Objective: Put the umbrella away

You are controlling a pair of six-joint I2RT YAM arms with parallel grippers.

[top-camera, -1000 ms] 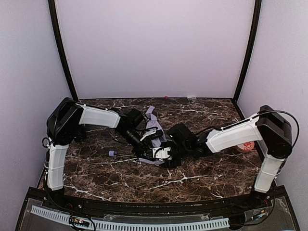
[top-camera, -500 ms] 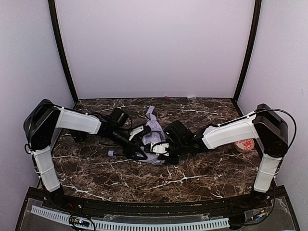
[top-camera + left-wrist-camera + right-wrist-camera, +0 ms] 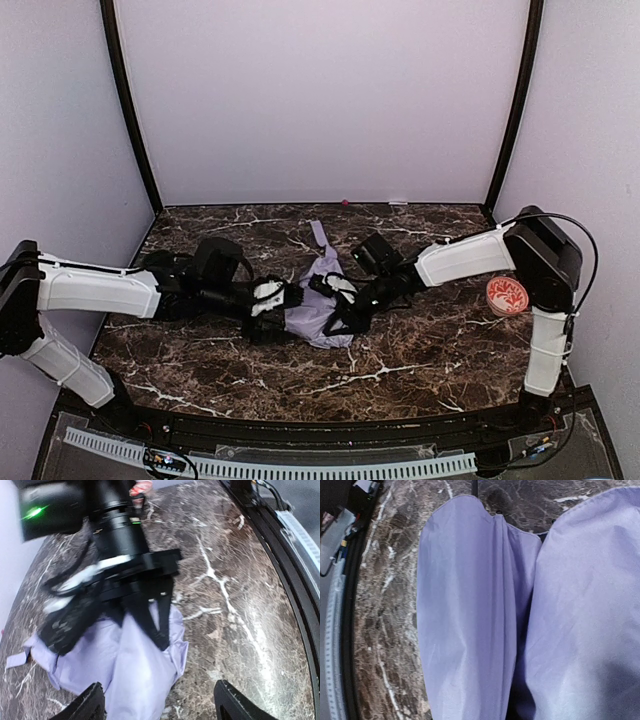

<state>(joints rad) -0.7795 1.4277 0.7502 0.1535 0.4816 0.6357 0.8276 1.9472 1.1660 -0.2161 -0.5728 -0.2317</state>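
Left arm has risen well clear of the table (image 3: 420, 365) since a second ago, and my left gripper (image 3: 266, 300) has slid back from over the cloth to just left of it. Its fingers (image 3: 91, 702) stand wide apart with nothing between them. My right gripper (image 3: 342, 308) has hardly shifted from its place over the pale cloth. It noses down into the fabric, but whether it is pinching a fold I cannot tell, as the right wrist view shows only cloth. The umbrella (image 3: 318, 300) lies mid-table between my two grippers, slack and half-bunched. My reading: the collapse is under way, but nothing is rolled or strapped yet. The bundle's long axis runs roughly far to near, with a narrow tail of cloth pointing at the back wall and the broad end toward me. I cannot find the handle in the top view. A red-and-white disc (image 3: 510, 293) sits well apart at the right.
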